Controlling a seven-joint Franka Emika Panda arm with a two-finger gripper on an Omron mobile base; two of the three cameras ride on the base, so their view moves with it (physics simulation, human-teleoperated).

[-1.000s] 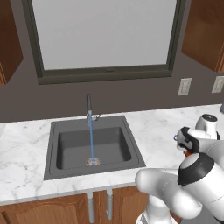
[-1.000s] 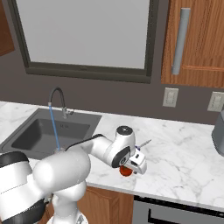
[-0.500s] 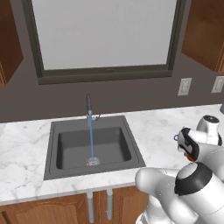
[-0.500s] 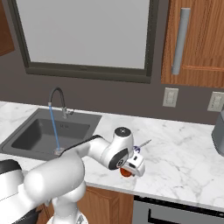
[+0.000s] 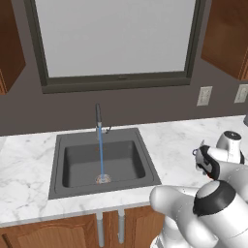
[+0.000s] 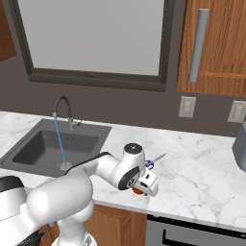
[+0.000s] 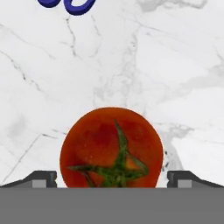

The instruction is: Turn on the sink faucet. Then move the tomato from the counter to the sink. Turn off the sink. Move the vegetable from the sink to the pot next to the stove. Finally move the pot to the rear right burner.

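Two dark fingertips (image 7: 43,178) are standing wide apart at the bottom of the hand view, one on each side of the tomato (image 7: 112,148), and neither is touching it, so the jaws (image 7: 112,179) are fully open and holding nothing. The tomato is sitting stem-up on the white marble table (image 7: 175,65), its green stem showing on top, between the tips. Just beyond it in the hand view, the blue loops of a pair of scissors (image 7: 65,5) are lying on the marble.

In the right base view the jaws (image 6: 140,188) are pointing down at the table's front edge, to the right of the sink (image 6: 29,153), and a bit of the red tomato (image 6: 137,190) is showing beneath the white hand. The scissors (image 6: 153,161) are lying just behind the hand, further from the edge, blades pointing toward the wall.

Water (image 6: 59,144) is running in a thin blue stream from the faucet (image 6: 63,109) into the dark sink. In the left base view the faucet (image 5: 98,116) is standing at the sink's rear rim, the stream (image 5: 101,154) is falling to the sink (image 5: 68,169) floor, and the arm is reaching over the table (image 5: 169,145) at the right.
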